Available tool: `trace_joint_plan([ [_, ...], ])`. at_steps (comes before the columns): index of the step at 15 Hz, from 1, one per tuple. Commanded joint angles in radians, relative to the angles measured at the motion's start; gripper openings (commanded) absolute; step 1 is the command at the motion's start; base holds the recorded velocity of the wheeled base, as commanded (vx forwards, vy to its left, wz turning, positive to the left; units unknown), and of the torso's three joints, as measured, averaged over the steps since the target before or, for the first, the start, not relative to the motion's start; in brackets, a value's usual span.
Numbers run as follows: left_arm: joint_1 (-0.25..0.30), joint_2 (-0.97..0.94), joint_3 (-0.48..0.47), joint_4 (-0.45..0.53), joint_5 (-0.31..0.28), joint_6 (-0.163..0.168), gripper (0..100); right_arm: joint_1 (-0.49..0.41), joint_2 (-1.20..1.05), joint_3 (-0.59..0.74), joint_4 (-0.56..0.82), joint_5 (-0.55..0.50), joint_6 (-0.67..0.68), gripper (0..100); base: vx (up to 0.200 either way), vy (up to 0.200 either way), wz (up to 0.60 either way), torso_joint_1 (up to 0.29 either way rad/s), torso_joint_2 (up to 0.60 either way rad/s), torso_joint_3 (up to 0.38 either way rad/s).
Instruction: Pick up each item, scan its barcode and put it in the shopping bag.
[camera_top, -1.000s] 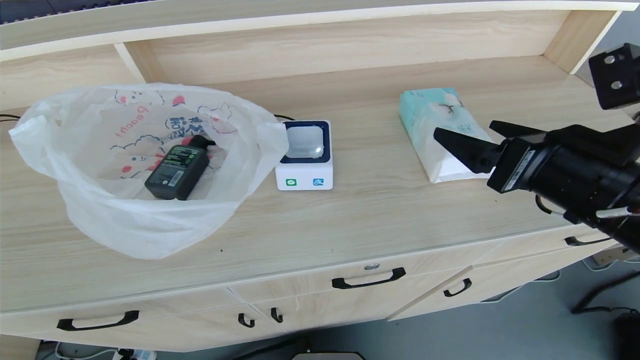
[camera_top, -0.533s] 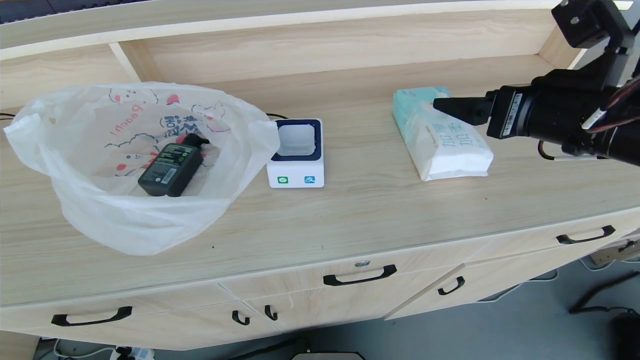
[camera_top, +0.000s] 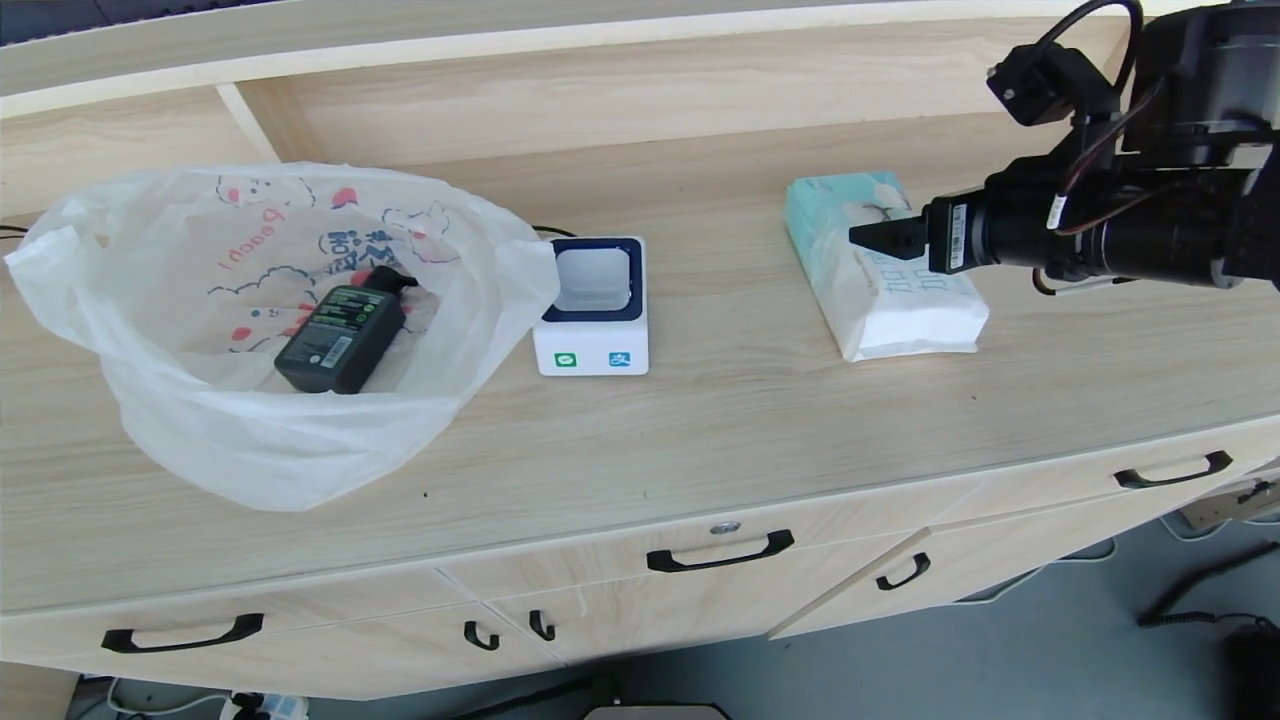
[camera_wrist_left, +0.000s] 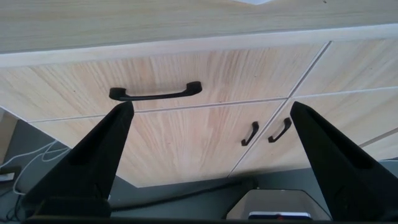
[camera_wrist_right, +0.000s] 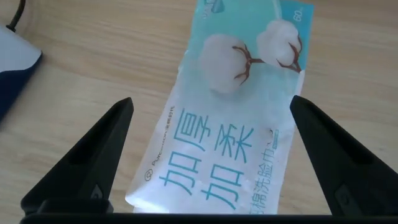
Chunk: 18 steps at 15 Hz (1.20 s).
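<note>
Left tool (camera_wrist_left: 211, 106): held open, faced toward the drawer fronts (camera_wrist_left: 186, 134) under the worktop edge.
Shopping bag (camera_top: 200, 450): set at frame left on the worktop (camera_top: 750, 420); a black bottle (camera_top: 340, 330) is laid inside.
Scanner (camera_top: 592, 310): placed at centre, just beside the bag.
Tissue pack (camera_top: 880, 300): laid flat at upper right.
Right tool (camera_top: 868, 237): held open over the tissue pack.

Right arm (camera_top: 1150, 240), black finish.
Cylindrical wrist (camera_top: 1010, 238), white label strip (camera_top: 955, 236), looped black cables (camera_top: 1058, 24), boxy camera mount (camera_top: 1040, 85), tapered wedge-shaped gripper (camera_top: 866, 237).
</note>
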Motion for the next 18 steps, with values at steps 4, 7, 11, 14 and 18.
trace_joint_plan([
  [4,0.0,0.0,0.0,-0.002,0.002,0.006,100,-0.03,0.077,-0.043,-0.007,0.034,-0.023,100,0.0,0.0,0.0,0.0,0.0,0.0],
  [7,0.0,0.0,0.0,-0.002,0.0,0.006,100,-0.027,0.094,-0.061,-0.007,0.036,-0.024,100,0.0,0.0,0.0,0.0,0.0,0.0],
  [11,0.0,0.0,0.0,-0.002,0.0,0.037,100,-0.053,0.12,-0.081,-0.007,0.031,-0.027,100,0.0,0.0,0.0,0.0,0.0,0.0],
  [14,0.0,0.0,0.0,-0.002,0.0,0.034,100,-0.053,0.155,-0.11,-0.007,0.031,-0.027,100,0.0,0.0,0.0,0.0,0.0,0.0],
  [18,0.0,0.0,0.0,-0.002,0.0,0.038,100,-0.043,0.192,-0.132,-0.004,0.031,-0.037,100,0.0,0.0,0.0,0.0,0.0,0.0],
])
